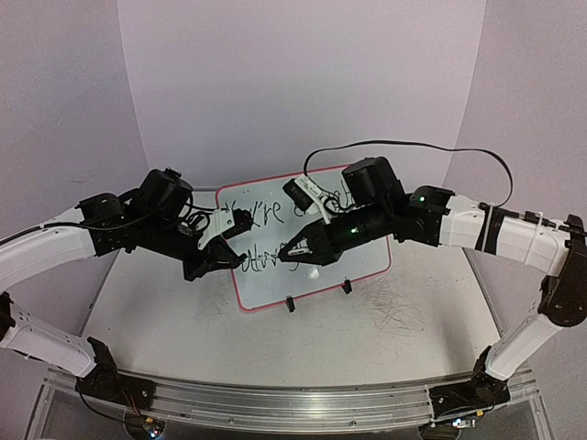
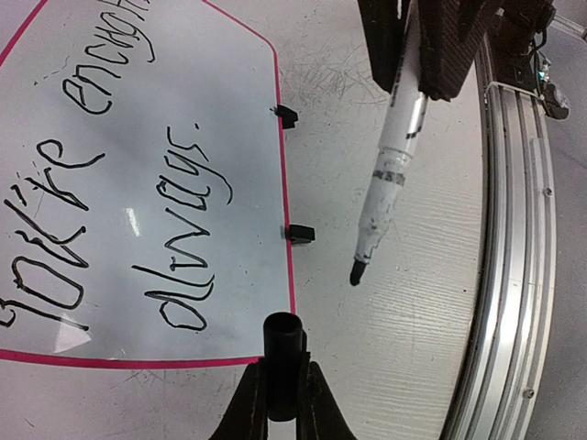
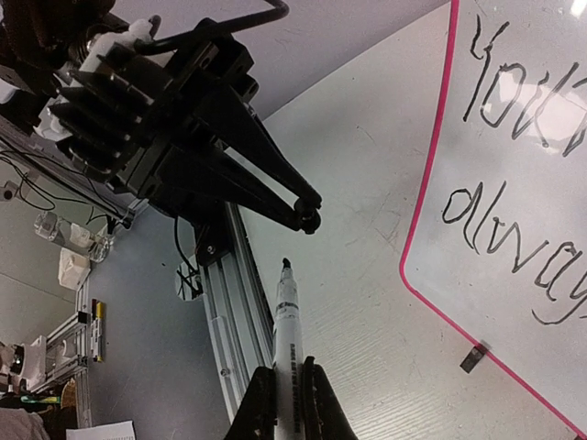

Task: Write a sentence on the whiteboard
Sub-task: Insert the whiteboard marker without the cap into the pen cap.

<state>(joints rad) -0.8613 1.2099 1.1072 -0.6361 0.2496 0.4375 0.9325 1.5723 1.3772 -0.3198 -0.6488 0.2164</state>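
Left gripper [image 2: 282, 378] is seen at the 9 o'clock side of the top view, reaching toward 3 o'clock. Its jaws are nearly shut, clamped on a black marker cap [image 2: 282, 337], whose open end is turned away from the fingers.

The table [image 1: 183, 321] is marked with faint scribbles. The whiteboard [image 1: 363, 262] is propped near table centre in the top view, its black clip feet [image 2: 300, 233] set on the tabletop along its near edge. The red-pink rim is seen all round where the arms do not cover it.

The sentence [image 2: 183, 240] is written in black on the whiteboard in two lines: "You're enough." and "always." below it. Only the second line is read in full in the left wrist view. In the top view the first line is partly hidden by the arms.

The marker [image 3: 286, 316], white-bodied with a black tip, is uncapped. In the left wrist view its tip is placed off the board, at 3 o'clock of one clip foot and over bare table. Contact with the table cannot be told. In the right wrist view the cap is found at 12 o'clock of the tip, near but apart.

Right gripper [image 3: 287, 374] is seen coming in from 3 o'clock in the top view, pointed toward 9 o'clock at the left gripper. Its jaws are closed narrowly on the marker barrel.
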